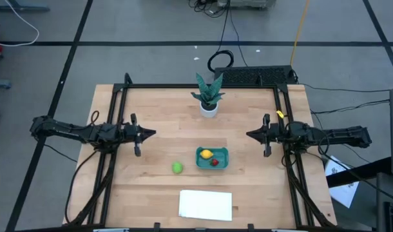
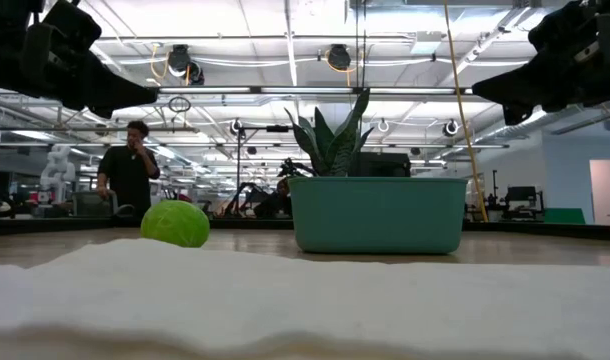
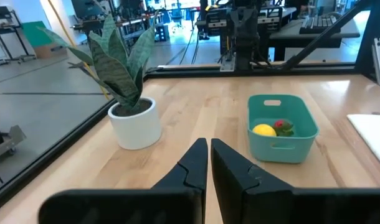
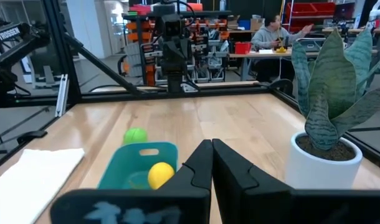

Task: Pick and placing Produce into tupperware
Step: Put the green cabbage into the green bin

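Both hands idle; teal tupperware [image 1: 212, 157] holds yellow, red produce.

On my feed the tub [image 1: 212, 157] was teal-blue, with a yellow fruit [image 1: 206, 154] and a small red one [image 1: 214, 162] inside. The third piece [image 1: 177, 167] was lime green against the pale wood table [image 1: 158, 116]. The plant [image 1: 209, 90] had banded green leaves in a white pot; the sheet [image 1: 205, 205] was plain white. Both arms looked black.
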You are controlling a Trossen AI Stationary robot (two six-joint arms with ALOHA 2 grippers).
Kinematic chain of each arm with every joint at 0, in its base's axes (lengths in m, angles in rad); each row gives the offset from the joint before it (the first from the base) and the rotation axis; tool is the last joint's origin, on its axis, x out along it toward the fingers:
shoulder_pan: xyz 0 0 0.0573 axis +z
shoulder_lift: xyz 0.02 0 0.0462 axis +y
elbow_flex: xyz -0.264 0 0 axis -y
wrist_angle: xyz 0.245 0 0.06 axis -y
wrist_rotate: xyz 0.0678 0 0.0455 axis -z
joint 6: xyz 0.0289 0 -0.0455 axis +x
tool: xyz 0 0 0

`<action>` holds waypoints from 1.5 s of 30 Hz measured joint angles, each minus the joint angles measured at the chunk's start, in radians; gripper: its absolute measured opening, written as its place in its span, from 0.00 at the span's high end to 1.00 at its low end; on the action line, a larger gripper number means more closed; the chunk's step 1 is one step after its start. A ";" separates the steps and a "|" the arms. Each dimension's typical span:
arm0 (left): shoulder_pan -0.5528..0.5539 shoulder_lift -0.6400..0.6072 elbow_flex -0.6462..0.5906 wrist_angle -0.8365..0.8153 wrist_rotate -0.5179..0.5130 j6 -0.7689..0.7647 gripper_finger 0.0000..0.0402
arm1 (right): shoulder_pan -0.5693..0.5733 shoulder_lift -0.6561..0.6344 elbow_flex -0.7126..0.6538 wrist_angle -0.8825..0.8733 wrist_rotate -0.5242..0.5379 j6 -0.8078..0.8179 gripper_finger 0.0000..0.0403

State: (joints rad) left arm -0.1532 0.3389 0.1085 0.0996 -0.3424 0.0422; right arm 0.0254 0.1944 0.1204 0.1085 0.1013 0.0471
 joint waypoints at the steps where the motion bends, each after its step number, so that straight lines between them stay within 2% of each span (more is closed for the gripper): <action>1: 0.000 0.000 0.000 -0.005 0.000 0.000 0.94 | 0.000 0.000 0.000 0.000 0.000 0.003 1.00; 10: 0.000 0.000 0.000 -0.015 0.000 0.005 0.94 | 0.000 0.000 0.000 0.000 -0.001 0.012 1.00; 18: 0.000 0.000 0.003 0.081 0.008 0.008 0.94 | 0.000 0.000 0.000 0.000 -0.001 0.000 1.00; 24: 0.000 0.034 0.088 0.081 0.047 0.001 0.94 | 0.000 0.000 0.000 0.000 -0.001 -0.007 1.00; 32: 0.000 0.213 0.296 0.021 0.086 0.000 0.94 | 0.001 0.000 0.000 0.000 -0.001 -0.006 1.00; 37: 0.000 0.361 0.433 -0.031 0.157 -0.010 0.94 | 0.001 0.000 0.000 0.000 -0.001 0.000 1.00; 45: -0.023 0.553 0.602 -0.122 0.215 -0.026 0.94 | 0.001 0.000 0.000 -0.002 0.000 0.000 1.00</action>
State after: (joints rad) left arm -0.1764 0.8914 0.7106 -0.0228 -0.1277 0.0162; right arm 0.0261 0.1947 0.1204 0.1070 0.1009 0.0475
